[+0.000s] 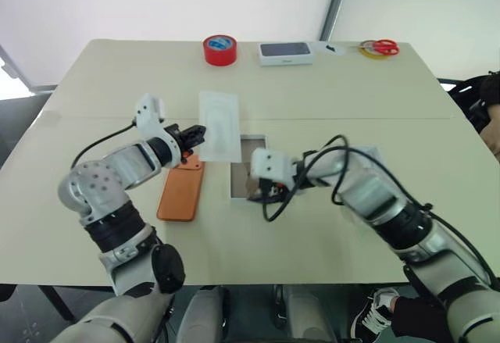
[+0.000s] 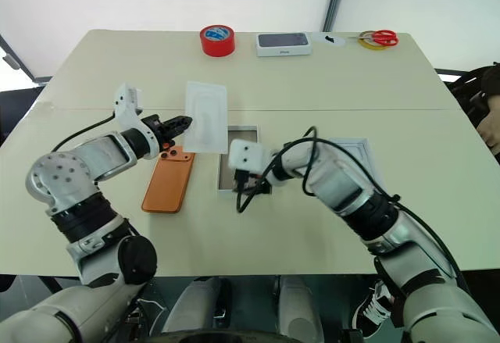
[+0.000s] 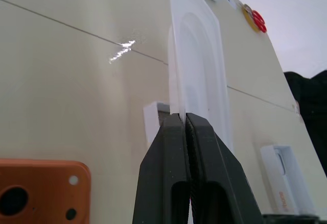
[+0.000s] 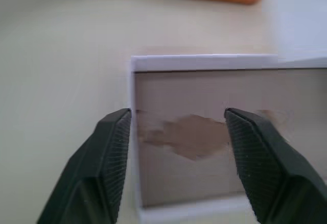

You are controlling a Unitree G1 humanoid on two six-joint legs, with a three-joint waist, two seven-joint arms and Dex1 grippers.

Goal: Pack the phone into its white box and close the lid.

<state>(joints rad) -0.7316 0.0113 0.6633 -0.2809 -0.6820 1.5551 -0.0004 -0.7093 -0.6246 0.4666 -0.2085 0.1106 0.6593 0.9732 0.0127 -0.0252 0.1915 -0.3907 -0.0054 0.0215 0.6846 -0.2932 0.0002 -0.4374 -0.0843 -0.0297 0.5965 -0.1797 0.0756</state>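
Left gripper [image 3: 185, 119] pinched flat white card with oval outline [image 1: 219, 126]; right gripper [image 4: 176, 127] spread over shallow white cardboard box [image 4: 134, 132]; slim orange phone [image 1: 181, 189] on table [image 1: 94, 93].

Cream table [image 1: 328, 226], seam line across the middle. Far edge: red tape roll [image 1: 220, 49], white box w/ dark top [image 1: 287, 53], red-handled scissors [image 1: 380, 47]. Near half: phone [image 1: 180, 192] lying back up, camera lenses showing; the white box [image 1: 237, 179] just beside it, open, brownish inside. Lid [image 2: 355, 155] lies on robot's right.
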